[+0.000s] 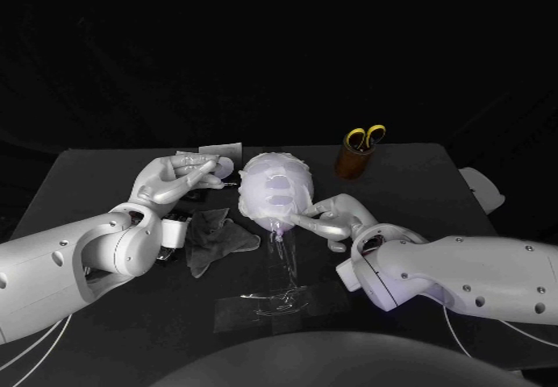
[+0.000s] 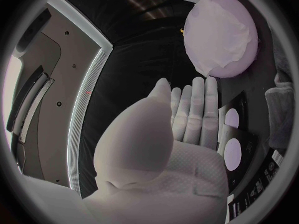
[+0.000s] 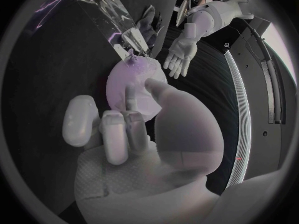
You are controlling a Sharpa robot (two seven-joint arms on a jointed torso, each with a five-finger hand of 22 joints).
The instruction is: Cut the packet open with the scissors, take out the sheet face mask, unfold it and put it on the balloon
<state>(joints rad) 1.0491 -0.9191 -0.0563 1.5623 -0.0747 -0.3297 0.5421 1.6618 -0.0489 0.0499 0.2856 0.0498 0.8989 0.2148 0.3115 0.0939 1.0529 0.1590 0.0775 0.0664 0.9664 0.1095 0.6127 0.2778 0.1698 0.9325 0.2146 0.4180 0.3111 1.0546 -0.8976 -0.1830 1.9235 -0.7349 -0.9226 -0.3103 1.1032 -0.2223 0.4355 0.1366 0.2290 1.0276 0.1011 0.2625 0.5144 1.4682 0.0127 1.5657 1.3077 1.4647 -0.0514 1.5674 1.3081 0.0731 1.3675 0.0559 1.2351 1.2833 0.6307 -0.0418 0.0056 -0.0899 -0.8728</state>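
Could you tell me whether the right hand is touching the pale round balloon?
Touching: in the right wrist view, the right hand presses a finger onto the pale round balloon.

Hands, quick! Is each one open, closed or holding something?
Left hand: open, holding nothing, beside the balloon.
Right hand: a fingertip touches the balloon; whether it pinches anything cannot be told.
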